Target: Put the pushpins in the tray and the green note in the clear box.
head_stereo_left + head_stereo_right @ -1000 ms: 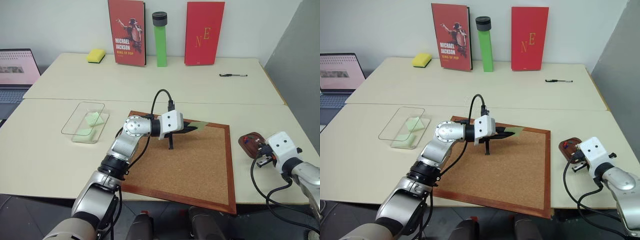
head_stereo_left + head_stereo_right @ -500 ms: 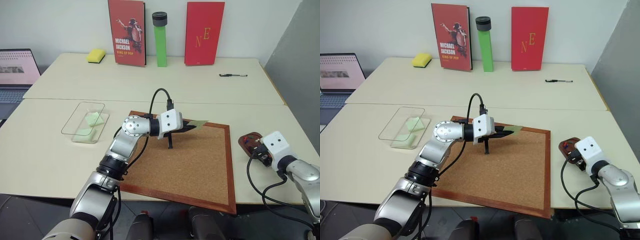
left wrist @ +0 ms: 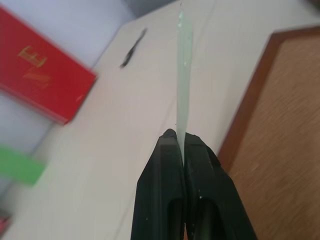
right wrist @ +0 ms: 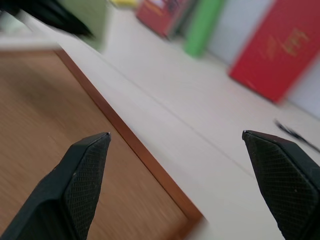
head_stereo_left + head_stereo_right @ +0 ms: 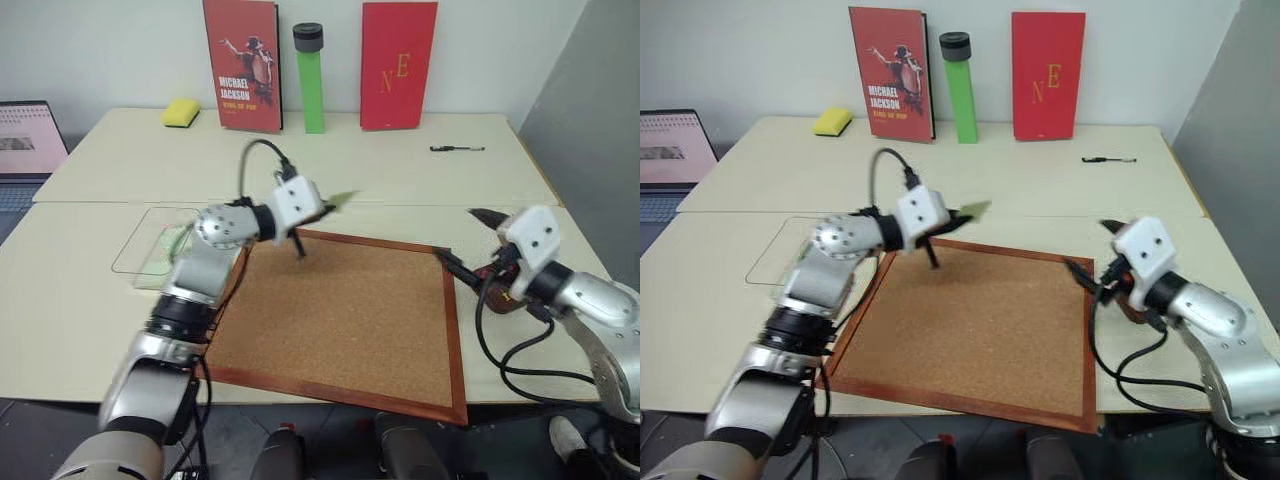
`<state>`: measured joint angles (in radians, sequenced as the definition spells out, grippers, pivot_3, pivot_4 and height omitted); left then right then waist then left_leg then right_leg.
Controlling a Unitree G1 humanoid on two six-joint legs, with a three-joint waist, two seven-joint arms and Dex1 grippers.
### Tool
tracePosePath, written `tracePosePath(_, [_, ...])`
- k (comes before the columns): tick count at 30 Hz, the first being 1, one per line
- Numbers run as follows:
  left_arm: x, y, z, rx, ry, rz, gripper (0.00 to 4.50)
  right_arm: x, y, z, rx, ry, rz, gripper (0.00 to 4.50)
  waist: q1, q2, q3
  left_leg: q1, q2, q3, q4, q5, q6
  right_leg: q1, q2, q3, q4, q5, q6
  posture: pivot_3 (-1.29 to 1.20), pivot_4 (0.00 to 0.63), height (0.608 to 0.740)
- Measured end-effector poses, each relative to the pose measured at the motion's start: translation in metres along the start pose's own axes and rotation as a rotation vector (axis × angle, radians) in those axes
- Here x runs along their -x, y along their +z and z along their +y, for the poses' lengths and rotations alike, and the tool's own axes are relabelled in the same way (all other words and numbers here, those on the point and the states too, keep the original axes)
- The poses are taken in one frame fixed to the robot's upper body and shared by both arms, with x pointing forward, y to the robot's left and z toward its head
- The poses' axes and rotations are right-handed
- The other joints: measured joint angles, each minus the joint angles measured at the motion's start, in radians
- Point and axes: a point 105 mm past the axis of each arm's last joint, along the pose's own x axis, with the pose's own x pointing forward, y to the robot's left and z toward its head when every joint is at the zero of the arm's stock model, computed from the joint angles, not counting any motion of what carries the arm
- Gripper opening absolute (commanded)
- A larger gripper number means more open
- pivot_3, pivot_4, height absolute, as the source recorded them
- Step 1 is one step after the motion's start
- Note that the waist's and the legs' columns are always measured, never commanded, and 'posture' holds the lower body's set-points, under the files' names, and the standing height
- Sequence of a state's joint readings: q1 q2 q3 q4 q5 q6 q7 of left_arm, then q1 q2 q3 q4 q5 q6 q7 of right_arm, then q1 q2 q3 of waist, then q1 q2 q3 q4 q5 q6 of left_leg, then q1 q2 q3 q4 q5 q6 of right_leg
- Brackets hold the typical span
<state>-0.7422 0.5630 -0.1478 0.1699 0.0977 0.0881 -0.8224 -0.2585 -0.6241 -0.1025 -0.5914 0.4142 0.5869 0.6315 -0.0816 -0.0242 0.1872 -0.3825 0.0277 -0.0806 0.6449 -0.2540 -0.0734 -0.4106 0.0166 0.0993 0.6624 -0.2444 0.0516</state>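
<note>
My left gripper (image 5: pixel 326 206) is shut on the green note (image 5: pixel 341 199), held in the air over the far left corner of the corkboard (image 5: pixel 350 320). In the left wrist view the green note (image 3: pixel 184 75) stands edge-on between the black fingers (image 3: pixel 165 170). The clear box (image 5: pixel 140 240) lies left of the board, partly behind my left arm, with pale green slips inside. My right gripper (image 5: pixel 468 240) is open and empty, raised by the board's right edge. The tray (image 5: pixel 494 299) peeks out behind it. Pushpins are hidden.
A red book (image 5: pixel 242 62), a green cylinder (image 5: pixel 309 78) and a second red book (image 5: pixel 397 64) stand along the far wall. A yellow sponge (image 5: pixel 181 112) and a pen (image 5: pixel 457 148) lie on the far table. A laptop (image 5: pixel 28 140) sits far left.
My left gripper has carried the green note leftward. My right gripper has opened, risen from the tray and swung left. The view itself has shifted.
</note>
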Motion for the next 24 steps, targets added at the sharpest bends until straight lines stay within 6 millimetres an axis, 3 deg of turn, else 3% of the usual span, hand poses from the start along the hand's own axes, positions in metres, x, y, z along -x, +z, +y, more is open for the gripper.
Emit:
tracePosePath(3, [0.029,-0.013,0.018,-0.06,0.084,0.131,0.0,-0.016,0.011,0.02,-0.059,0.165,-0.055,4.48,0.0,0.0,0.0,-0.001,-0.001,0.0,0.0,0.0,0.0,0.0,-0.001,0.0,-0.001,0.0,0.0,0.0,0.15,0.74])
tracePosePath(6, [0.062,-0.033,0.029,-0.044,0.159,0.289,0.0,-0.038,0.011,0.031,-0.093,0.29,-0.067,4.48,-0.001,0.0,0.001,-0.001,0.0,0.0,0.0,0.0,0.0,-0.001,-0.001,-0.001,-0.001,0.0,0.0,0.0,0.15,0.74])
tracePosePath(13, [0.128,-0.073,0.047,0.011,0.341,0.564,0.0,-0.081,0.007,0.047,-0.111,0.414,-0.098,4.48,-0.001,-0.001,0.002,-0.001,0.001,0.0,-0.001,0.0,0.0,-0.002,-0.001,-0.002,0.0,-0.001,-0.001,0.0,0.15,0.74])
tracePosePath(18, [0.143,-0.101,0.045,0.055,0.403,0.667,0.0,-0.097,0.004,0.061,-0.111,0.477,-0.102,4.48,0.006,-0.001,0.002,-0.003,0.0,0.0,0.0,0.0,0.0,-0.003,-0.001,-0.002,0.001,-0.001,-0.001,0.0,0.15,0.74])
tracePosePath(24, [0.147,-0.117,0.035,0.1,0.431,0.71,0.0,-0.105,0.006,0.069,-0.107,0.5,-0.114,4.48,0.001,-0.001,0.002,-0.004,0.001,0.0,-0.001,0.0,0.0,-0.005,-0.001,-0.002,0.001,0.0,-0.001,0.0,0.15,0.74])
